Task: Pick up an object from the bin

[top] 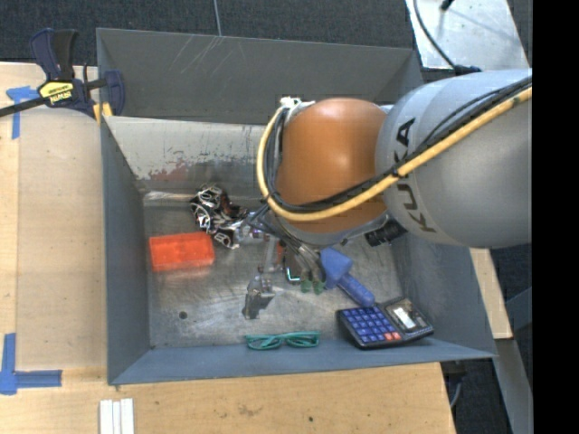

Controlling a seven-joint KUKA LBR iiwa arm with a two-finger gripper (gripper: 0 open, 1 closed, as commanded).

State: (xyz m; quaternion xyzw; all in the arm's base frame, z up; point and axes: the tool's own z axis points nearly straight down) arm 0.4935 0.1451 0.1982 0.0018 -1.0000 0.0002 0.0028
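Hanging over the middle of the bin [127,242], the gripper [282,283] has its fingers [258,298] apart, with bare floor between them. The blue brush [344,278] lies just beside, toward the right wall; closing here would probably catch nothing or only push it.

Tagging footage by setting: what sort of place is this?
Probably a robotics lab's bin-picking rig: a KUKA arm over a grey metal bin of mismatched oddments, like a calculator and green glasses.

The grey arm [470,179] bears the brand name KUKA in dark letters, running down its casing beside the orange cover [330,156]. The markings on the calculator [384,322] are too small to read.
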